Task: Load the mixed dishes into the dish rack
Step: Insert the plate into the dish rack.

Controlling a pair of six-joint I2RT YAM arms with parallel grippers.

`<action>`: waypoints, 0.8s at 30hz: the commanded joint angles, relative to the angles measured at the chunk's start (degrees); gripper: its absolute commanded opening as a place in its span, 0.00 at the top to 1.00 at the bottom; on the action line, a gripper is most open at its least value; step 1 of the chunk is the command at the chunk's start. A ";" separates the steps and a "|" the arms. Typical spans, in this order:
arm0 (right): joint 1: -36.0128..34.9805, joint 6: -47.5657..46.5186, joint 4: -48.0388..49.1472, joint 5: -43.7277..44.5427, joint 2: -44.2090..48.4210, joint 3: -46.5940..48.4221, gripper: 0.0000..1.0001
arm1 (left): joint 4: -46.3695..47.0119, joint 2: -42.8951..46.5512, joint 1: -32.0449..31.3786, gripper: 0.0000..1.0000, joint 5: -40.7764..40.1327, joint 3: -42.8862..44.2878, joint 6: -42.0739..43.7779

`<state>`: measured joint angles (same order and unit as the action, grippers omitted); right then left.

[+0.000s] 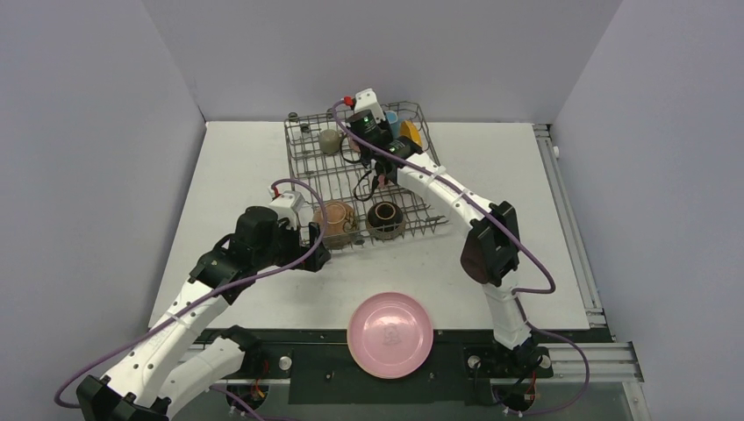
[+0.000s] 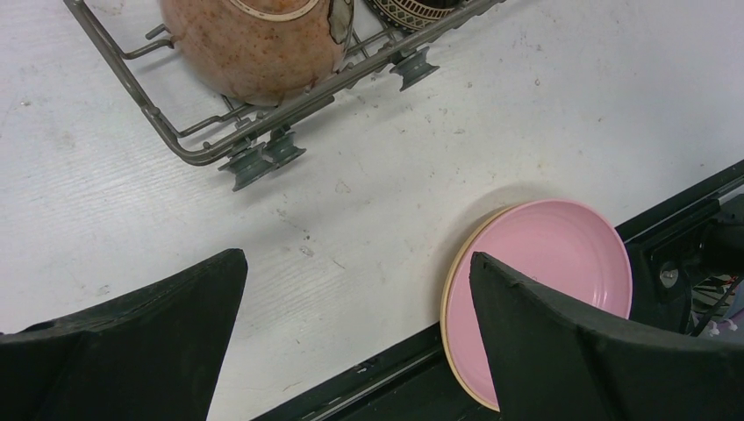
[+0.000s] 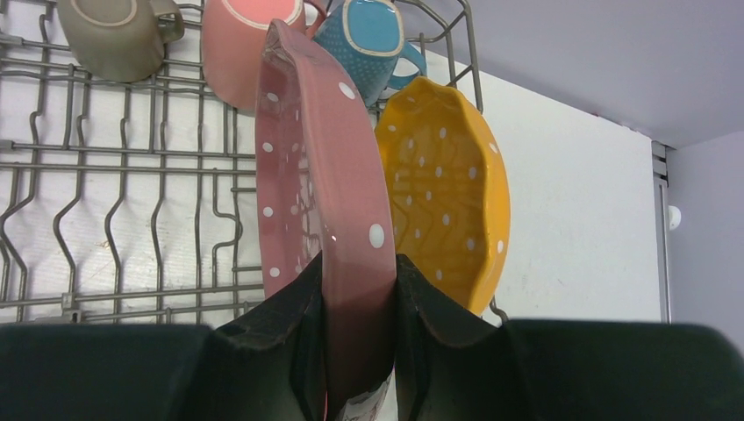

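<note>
My right gripper (image 3: pixel 358 263) is shut on the rim of a pink white-dotted plate (image 3: pixel 316 140). It holds the plate on edge over the dish rack (image 3: pixel 114 167), close beside the upright scalloped yellow dotted plate (image 3: pixel 447 184). Behind them in the rack are a blue cup (image 3: pixel 368 35), a pink cup (image 3: pixel 237 44) and a grey-green cup (image 3: pixel 110 35). A terracotta bowl (image 1: pixel 335 221) and a dark brown bowl (image 1: pixel 385 219) sit at the rack's near side. My left gripper (image 2: pixel 358 259) stands open and empty over the table, just in front of the rack's (image 2: pixel 202 153) near-left corner. A plain pink plate (image 1: pixel 389 334) lies at the table's near edge.
The plain pink plate (image 2: pixel 553 254) overhangs the black rail at the table's front edge, between the two arm bases. Grey walls close in the table on the left, back and right. The rack (image 1: pixel 303 175) stands at the back centre.
</note>
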<state>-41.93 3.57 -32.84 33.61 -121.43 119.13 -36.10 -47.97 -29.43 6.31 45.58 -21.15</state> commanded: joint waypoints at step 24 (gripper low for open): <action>2.91 2.58 8.10 3.03 -5.50 6.99 1.00 | 2.18 -0.54 0.68 0.04 -1.74 1.00 1.81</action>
<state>-39.05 5.37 -29.89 34.63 -127.81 122.06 -36.10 -48.36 -29.12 5.10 45.58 -20.32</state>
